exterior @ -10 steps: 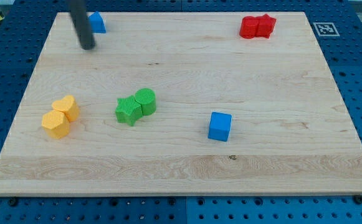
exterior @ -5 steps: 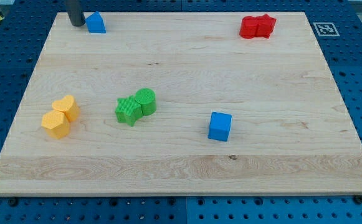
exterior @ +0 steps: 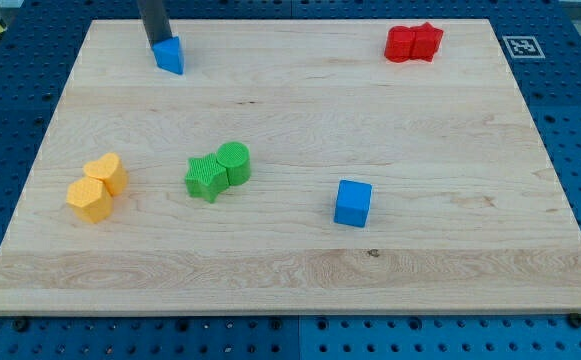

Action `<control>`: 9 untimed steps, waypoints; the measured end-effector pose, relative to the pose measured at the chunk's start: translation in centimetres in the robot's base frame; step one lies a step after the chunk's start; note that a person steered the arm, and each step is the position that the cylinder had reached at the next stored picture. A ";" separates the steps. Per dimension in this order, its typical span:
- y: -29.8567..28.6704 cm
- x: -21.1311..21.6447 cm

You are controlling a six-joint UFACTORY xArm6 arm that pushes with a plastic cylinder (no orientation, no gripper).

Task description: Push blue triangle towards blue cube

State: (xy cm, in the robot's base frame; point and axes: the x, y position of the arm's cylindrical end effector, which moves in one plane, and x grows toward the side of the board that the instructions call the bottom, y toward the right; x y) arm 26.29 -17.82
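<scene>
The blue triangle [exterior: 170,55] lies near the top left of the wooden board [exterior: 290,270]. My tip [exterior: 157,40] is right at the triangle's upper left side and touches it. The blue cube [exterior: 352,203] stands right of the board's middle, far down and to the right of the triangle.
Two red blocks [exterior: 413,43] sit together at the top right. A green star and a green cylinder [exterior: 218,171] touch each other left of the middle. Two yellow blocks [exterior: 96,188] sit together at the left. The board rests on a blue pegboard table.
My tip moved up from the triangle's lower left to its left side, then right to its top. The blue triangle slid down and to the right and turned.
</scene>
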 end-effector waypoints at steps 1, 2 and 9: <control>1.5 2.1; 3.1 3.4; 2.5 12.2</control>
State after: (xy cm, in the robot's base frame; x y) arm 38.49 -15.31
